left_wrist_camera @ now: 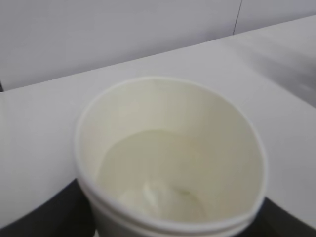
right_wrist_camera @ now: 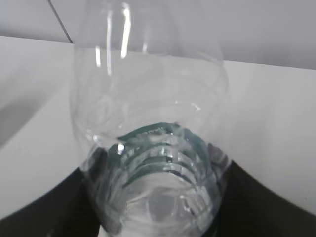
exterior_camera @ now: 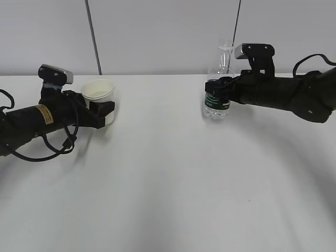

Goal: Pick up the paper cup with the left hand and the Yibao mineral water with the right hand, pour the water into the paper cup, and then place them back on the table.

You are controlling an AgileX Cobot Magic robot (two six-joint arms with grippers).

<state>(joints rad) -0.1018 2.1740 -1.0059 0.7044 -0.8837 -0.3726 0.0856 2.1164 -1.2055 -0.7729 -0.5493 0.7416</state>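
The cream-white paper cup (exterior_camera: 98, 90) stands upright at the left of the white table (exterior_camera: 168, 184). My left gripper (exterior_camera: 106, 112) is shut on its lower wall. In the left wrist view the paper cup (left_wrist_camera: 168, 148) fills the frame, a black finger (left_wrist_camera: 39, 217) at each side, and its bottom looks pale and wet. The Yibao mineral water (exterior_camera: 216, 107) is upright at the right, uncapped, with a little water low in it. My right gripper (exterior_camera: 218, 90) is shut on its green label band. The right wrist view shows the bottle (right_wrist_camera: 148, 98) between black fingers (right_wrist_camera: 49, 207).
Grey wall panels (exterior_camera: 157, 31) rise behind the table's far edge. Black cables (exterior_camera: 47, 147) loop beside the left arm. A wide stretch of bare tabletop lies between cup and bottle and toward the front.
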